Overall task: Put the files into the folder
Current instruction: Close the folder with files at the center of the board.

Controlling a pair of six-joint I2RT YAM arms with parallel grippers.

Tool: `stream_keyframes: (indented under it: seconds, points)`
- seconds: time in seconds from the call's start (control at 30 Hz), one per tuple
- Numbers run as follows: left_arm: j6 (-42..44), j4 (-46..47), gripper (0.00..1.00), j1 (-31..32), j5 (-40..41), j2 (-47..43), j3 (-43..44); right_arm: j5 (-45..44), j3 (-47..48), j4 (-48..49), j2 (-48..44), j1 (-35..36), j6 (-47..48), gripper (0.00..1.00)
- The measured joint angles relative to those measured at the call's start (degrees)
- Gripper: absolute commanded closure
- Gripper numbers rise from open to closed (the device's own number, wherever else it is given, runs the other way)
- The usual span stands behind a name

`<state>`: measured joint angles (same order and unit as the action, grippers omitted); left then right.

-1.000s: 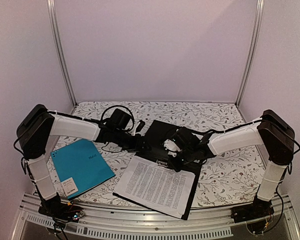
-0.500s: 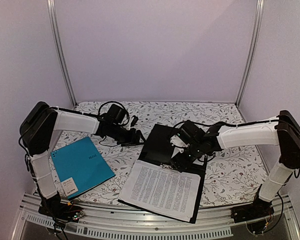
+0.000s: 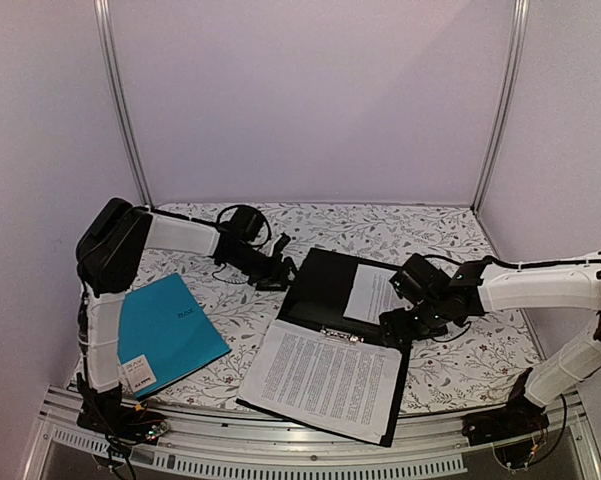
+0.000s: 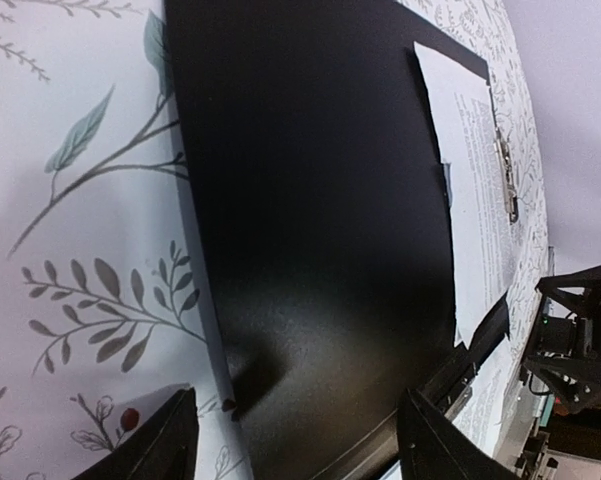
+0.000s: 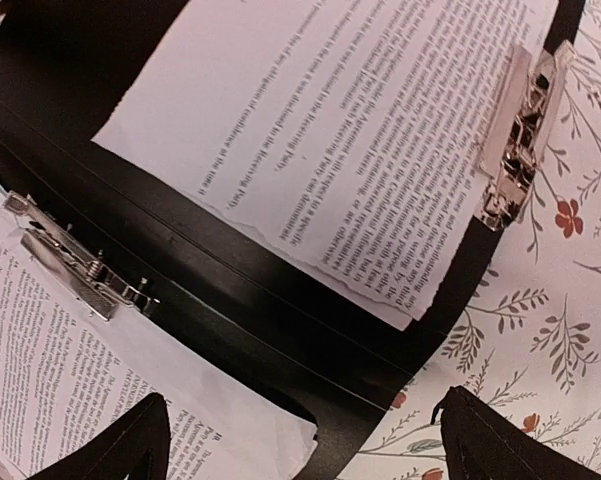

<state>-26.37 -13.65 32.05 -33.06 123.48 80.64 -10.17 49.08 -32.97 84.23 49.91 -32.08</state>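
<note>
Black and flat on the table, the folder now lies open with the files on its near half. The right gripper has let go and backed off, jaws wide and empty; the left gripper is closing at the folder's edge. The sheets look filed, but the cover is not closed.

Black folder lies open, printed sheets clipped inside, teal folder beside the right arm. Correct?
No: top view shows the teal folder beside the left arm. The black folder does lie open with printed sheets clipped inside.
</note>
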Motion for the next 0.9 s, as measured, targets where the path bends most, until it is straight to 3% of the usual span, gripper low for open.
stream_keyframes:
  seconds: [0.33,0.6,0.9]
  points:
    - [0.1,-2.2,0.43,-1.0,-9.9,6.4,7.3,8.0,-13.0,7.9,-5.1,-10.5,-9.0,0.11]
    - [-1.0,-1.6,0.63,-2.1,-16.9,9.9,9.5,16.1,-14.3,20.6,-2.8,-15.8,-10.3,0.17]
    - [-5.2,11.6,0.81,-3.8,-23.0,10.5,5.1,25.6,-12.6,28.1,2.6,-23.8,-7.6,0.26]
